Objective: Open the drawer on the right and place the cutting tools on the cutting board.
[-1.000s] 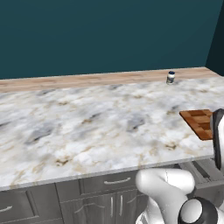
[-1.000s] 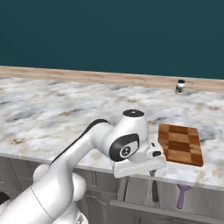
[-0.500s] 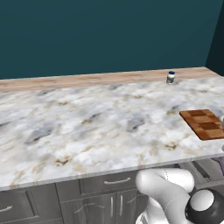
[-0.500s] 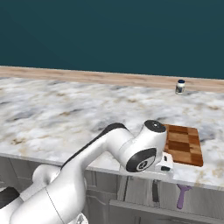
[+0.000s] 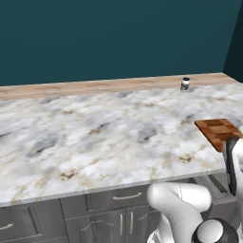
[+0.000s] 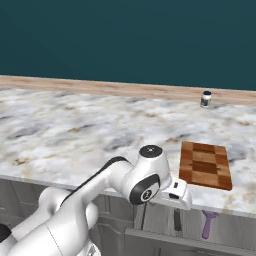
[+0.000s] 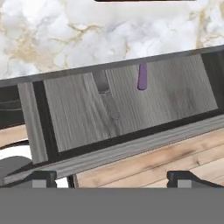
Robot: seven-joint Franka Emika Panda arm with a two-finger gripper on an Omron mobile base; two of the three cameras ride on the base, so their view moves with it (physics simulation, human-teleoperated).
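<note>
Even, shadowless rendered light; sharp base views, softly blurred, blocky hand view.

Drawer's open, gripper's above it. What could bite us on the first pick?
1. Both cutting tools, the purple one and the greyish one, lie partly under the counter edge in the drawer; a straight descent may hit that overhang.
2. The tools lie flat and slim on the drawer floor, so the open gripper may scrape the floor or miss them.
3. The cutting board sits near the counter's front edge; a sloppy placement might drop a tool off it.
</note>
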